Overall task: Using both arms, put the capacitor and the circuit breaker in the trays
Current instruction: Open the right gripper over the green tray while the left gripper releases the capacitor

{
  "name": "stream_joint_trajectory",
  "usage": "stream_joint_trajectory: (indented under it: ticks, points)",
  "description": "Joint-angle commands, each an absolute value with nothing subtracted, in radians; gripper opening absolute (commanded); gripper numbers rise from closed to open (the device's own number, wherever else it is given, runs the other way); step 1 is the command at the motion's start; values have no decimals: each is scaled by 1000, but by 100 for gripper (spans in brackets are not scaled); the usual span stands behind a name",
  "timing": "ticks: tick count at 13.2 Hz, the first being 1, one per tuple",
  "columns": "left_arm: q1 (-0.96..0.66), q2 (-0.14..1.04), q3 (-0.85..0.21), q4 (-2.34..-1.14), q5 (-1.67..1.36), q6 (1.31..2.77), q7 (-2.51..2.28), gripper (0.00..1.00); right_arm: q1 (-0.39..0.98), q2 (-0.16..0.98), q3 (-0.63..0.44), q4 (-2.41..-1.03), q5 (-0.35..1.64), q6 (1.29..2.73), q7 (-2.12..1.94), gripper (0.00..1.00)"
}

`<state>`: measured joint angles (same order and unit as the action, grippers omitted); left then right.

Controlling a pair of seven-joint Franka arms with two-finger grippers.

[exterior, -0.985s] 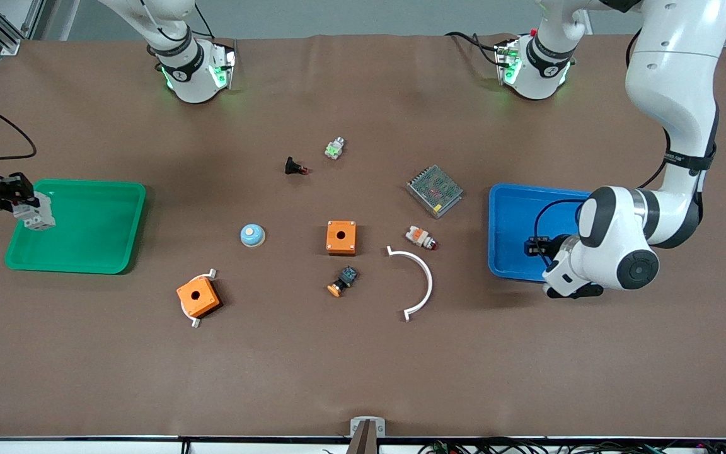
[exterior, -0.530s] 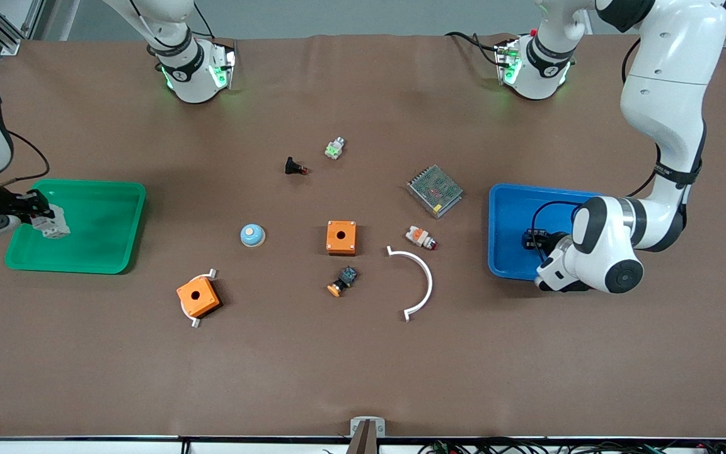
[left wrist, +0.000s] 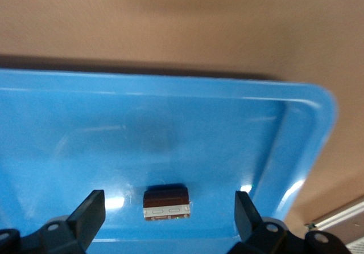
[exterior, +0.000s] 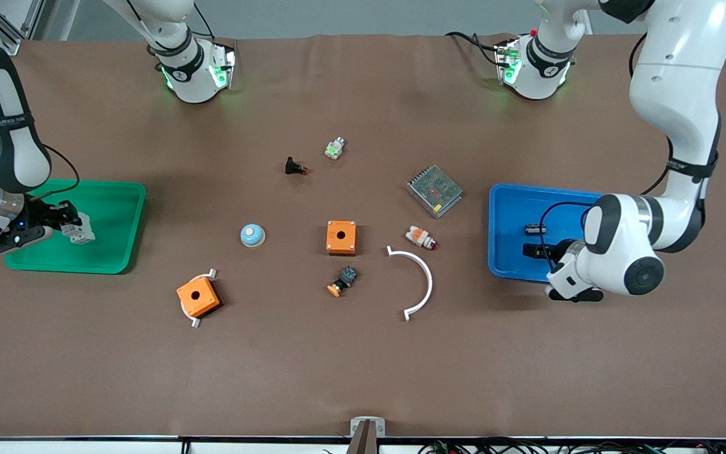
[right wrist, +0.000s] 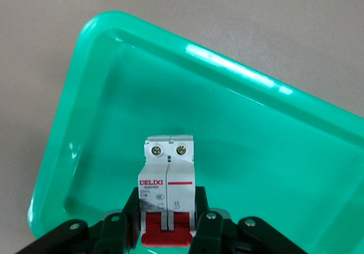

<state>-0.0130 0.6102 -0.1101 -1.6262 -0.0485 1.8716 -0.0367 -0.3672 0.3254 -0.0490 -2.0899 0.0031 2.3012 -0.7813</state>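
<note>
The capacitor point(exterior: 532, 229), tiny and dark with a light end strip, lies on the floor of the blue tray point(exterior: 508, 205). In the left wrist view it point(left wrist: 166, 202) sits between my left gripper's open fingers point(left wrist: 85, 217), touching neither. My left gripper point(exterior: 532, 250) is open and empty, low over the blue tray point(left wrist: 296, 151). My right gripper point(exterior: 73, 228) is shut on the white-grey circuit breaker point(exterior: 80, 231) and holds it low over the green tray point(exterior: 120, 208). The right wrist view shows the breaker point(right wrist: 168, 174), red toggles toward the gripper point(right wrist: 166, 222), over the tray point(right wrist: 108, 66).
On the brown table between the trays lie two orange boxes point(exterior: 341, 237) point(exterior: 198, 297), a blue dome button point(exterior: 253, 235), a black-and-blue button with orange cap point(exterior: 343, 281), a white arc point(exterior: 423, 280), a white-orange switch point(exterior: 420, 237), a metal mesh unit point(exterior: 435, 190), a black red-tipped part point(exterior: 294, 167) and a green-white part point(exterior: 334, 149).
My right gripper carried the circuit breaker from the green tray's outer edge to over its inside. My left gripper let go of the capacitor, which now lies in the blue tray.
</note>
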Motion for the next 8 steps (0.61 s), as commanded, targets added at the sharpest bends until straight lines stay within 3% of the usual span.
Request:
stream_joint_trajectory:
  ticks: [1, 6, 7, 8]
  points:
    - [-8, 514, -112, -1637, -22, 1874, -52, 100, -364, 316, -46, -2103, 14, 2330, -762, 2]
    - [-3, 333, -106, -1637, -21, 1871, -86, 100, -359, 368, -43, -2103, 18, 2347, -747, 9]
    - [-8, 303, -109, -1637, -20, 1868, -133, 100, -356, 371, -43, -2100, 18, 2341, -747, 20]
    - [-8, 281, -112, -1631, -20, 1868, -179, 100, -350, 371, -43, -2100, 18, 2338, -746, 40]
